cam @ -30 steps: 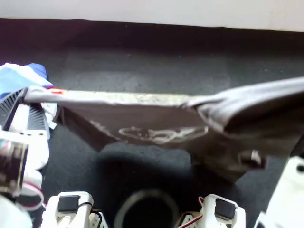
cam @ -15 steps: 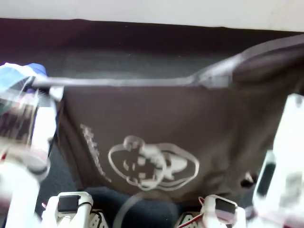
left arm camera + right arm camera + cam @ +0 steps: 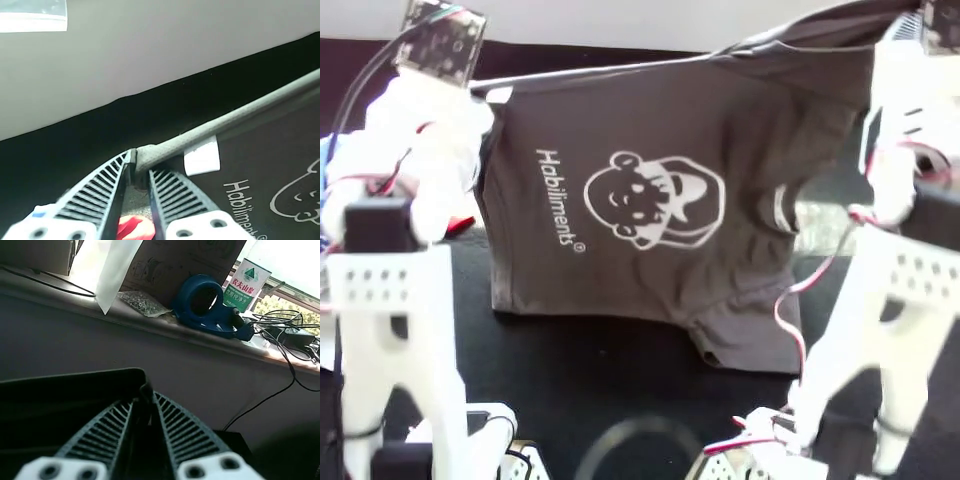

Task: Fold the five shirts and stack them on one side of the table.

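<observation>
as both arms hold it aloft, the dark grey shirt (image 3: 620,260) hangs as a sheet between them above the black table (image 3: 570,385), printed side toward the high camera, with the white cartoon print (image 3: 655,200) in its upper middle. the left gripper (image 3: 138,167) is closed on the rolled upper edge of the shirt at one corner, just beside a small white label (image 3: 201,156); the ribbed fingers (image 3: 172,192) meet on the cloth with no gap visible. the right gripper (image 3: 145,399) is likewise clamped on dark fabric at the opposite corner. the upper edge runs taut between the two holds, rising toward the right arm, while the cloth below it drapes loose and gathers into folds on the right arm's side. whether the lower edge touches the table cannot be determined. assessment: the garment is light, soft and wholly limp; it has no shape of its own and follows only its held points. it is not fragile, and the knit looks to offer fair friction against the ribbed pads, though a hold on so narrow a strip of edge could slip under a sharp pull. recommended holds are the thickened edges and corners, set well apart and level, so the panel lies flat when lowered; the bunched side needs spreading before any fold.
</observation>
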Robot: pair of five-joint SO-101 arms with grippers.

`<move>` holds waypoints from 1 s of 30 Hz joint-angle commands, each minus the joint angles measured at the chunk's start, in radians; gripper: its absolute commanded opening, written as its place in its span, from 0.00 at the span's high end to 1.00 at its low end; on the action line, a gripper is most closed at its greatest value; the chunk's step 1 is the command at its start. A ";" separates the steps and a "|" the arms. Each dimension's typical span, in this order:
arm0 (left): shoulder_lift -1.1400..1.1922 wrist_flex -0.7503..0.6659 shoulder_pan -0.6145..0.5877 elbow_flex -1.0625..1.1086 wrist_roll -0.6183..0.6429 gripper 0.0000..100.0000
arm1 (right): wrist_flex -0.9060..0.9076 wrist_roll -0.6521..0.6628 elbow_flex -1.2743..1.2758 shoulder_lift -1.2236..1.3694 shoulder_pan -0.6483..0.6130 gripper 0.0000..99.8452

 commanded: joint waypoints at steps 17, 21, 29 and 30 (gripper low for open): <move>0.558 -0.106 0.016 -0.122 -0.003 0.99 | 0.094 0.005 0.001 0.498 -0.136 0.99; 0.631 -0.163 0.016 -0.122 -0.003 0.99 | 0.090 0.006 -0.002 0.595 -0.147 0.99; 0.691 -0.049 0.015 -0.120 -0.003 0.99 | 0.303 0.008 -0.001 0.628 -0.154 0.99; 0.694 -0.014 0.018 -0.120 -0.003 0.99 | 0.344 0.008 -0.001 0.628 -0.154 0.99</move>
